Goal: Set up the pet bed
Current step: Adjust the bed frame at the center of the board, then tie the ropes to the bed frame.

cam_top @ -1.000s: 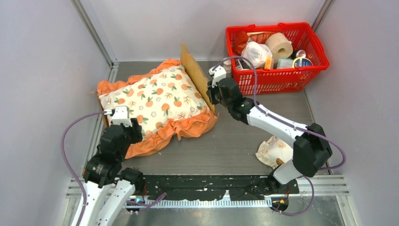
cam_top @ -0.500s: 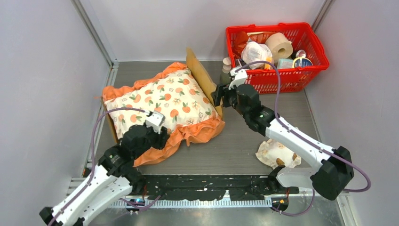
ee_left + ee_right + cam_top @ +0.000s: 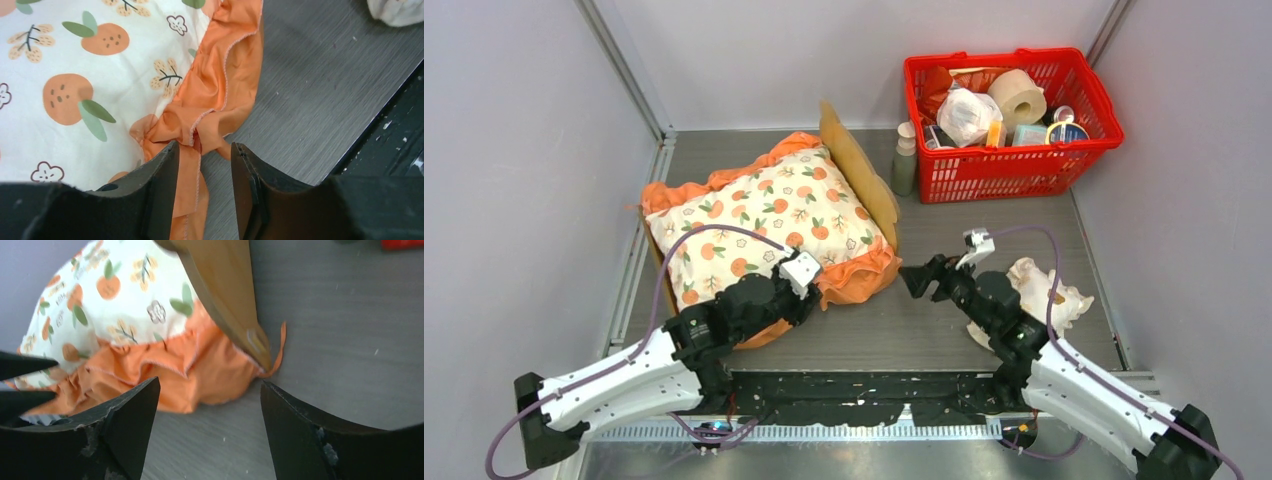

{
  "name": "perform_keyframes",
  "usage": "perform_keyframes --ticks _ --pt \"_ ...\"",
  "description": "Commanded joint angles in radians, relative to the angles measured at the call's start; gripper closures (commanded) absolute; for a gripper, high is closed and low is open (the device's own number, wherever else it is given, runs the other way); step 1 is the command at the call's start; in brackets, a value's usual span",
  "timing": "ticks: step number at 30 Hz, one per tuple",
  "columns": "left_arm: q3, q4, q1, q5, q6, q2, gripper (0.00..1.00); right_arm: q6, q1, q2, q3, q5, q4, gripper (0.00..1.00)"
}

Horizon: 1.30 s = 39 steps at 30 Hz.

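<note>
The pet bed (image 3: pixel 861 165) sits toward the back left of the table (image 3: pixel 994 220), its frame almost wholly buried under the orange-print cushion (image 3: pixel 764 215). Only the wavy headboard shows, at the end nearest the red basket (image 3: pixel 1014 165), and an edge of the board at the left end. The left gripper (image 3: pixel 202 150) hovers above the cushion's near edge with its jaws partly apart, the orange ruffle (image 3: pixel 220 75) beyond its fingertips. I see nothing between the jaws, so I wouldn't call that a grip. If those jaws close and pull, the worry is that the cushion slides off the frame, or drags the light frame with it. The right gripper (image 3: pixel 210 385) hangs low with its jaws spread wide and nothing in them, facing the headboard's near corner. A careless push there could knock the board or skew the whole bed. The headboard looks tilted to me, though the angle from above makes that hard to be sure of. The small frilled pillow (image 3: pixel 1036 275) lies just beside the right forearm, where a sweep of that arm could shove it along. The basket stands in the far right corner, well stocked: a toilet roll (image 3: pixel 1017 97), a white bagged bundle (image 3: pixel 969 110), a round tin (image 3: pixel 1067 131) and other packets I can't make out. A slim bottle (image 3: pixel 905 160) stands outside it, against its left wall and close to the headboard, easy to topple.
</note>
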Motion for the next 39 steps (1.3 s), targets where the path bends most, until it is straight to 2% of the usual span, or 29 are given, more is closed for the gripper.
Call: perform_keyframes --ticks 1,5,8,10,14,19,24,30,34,39 --pt "-0.03 0.155 -0.006 -0.012 0.007 -0.03 0.55 0.145 0.012 -0.019 -0.183 -0.065 0.281 0.18" --pt "-0.035 0.13 -0.017 0.056 0.017 0.041 0.57 0.135 0.013 0.141 -0.25 -0.086 0.47 0.14" --pt "-0.087 0.194 -0.05 0.069 0.01 0.034 0.58 0.185 0.012 0.285 -0.278 -0.133 0.694 0.13" --pt "-0.119 0.228 -0.056 0.081 0.001 0.021 0.58 0.21 0.012 0.391 -0.277 -0.192 0.847 0.13" --pt "-0.161 0.267 -0.06 0.093 -0.013 0.028 0.59 0.242 0.014 0.594 -0.238 -0.269 1.05 0.14" --pt "-0.197 0.324 -0.063 0.086 0.001 0.073 0.59 0.305 0.014 0.679 -0.214 -0.309 1.226 0.2" --pt "-0.228 0.447 -0.065 0.117 0.016 0.147 0.59 0.325 0.015 0.608 -0.192 -0.308 1.198 0.25" --pt "-0.212 0.559 -0.078 0.171 0.044 0.265 0.61 0.243 0.043 0.445 -0.107 -0.247 0.868 0.24" --pt "-0.204 0.689 -0.083 0.169 0.058 0.337 0.61 0.204 0.046 0.445 -0.083 -0.234 0.835 0.24" --pt "-0.105 0.737 -0.084 0.046 0.157 0.459 0.57 0.211 0.045 0.51 -0.072 -0.243 0.875 0.24"
